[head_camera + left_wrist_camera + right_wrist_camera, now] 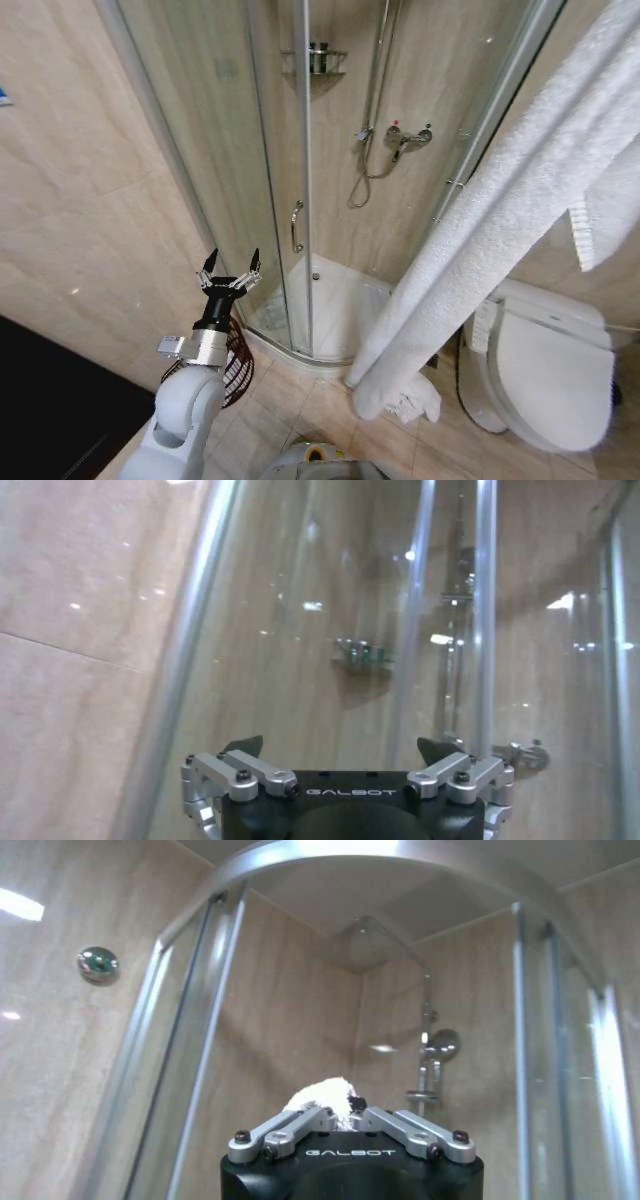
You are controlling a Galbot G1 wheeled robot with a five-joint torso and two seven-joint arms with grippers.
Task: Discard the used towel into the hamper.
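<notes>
1. Head view: your left gripper hangs, fingers spread and empty, just above the hamper beside the shower door; the towel drapes right of it.
2. Left wrist view: left gripper faces glass.
3. Right wrist view: right gripper is pinched closed on towel; carry it over the hamper's rim before releasing.

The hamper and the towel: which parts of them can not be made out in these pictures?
- The hamper, head view: the left arm covers most of it, and its inside is hidden. The left gripper is above it, fingers open.
- The towel, head view: its upper end is cut off by the top right edge.
- The towel, right wrist view: the right gripper hides all but a tuft.
</notes>
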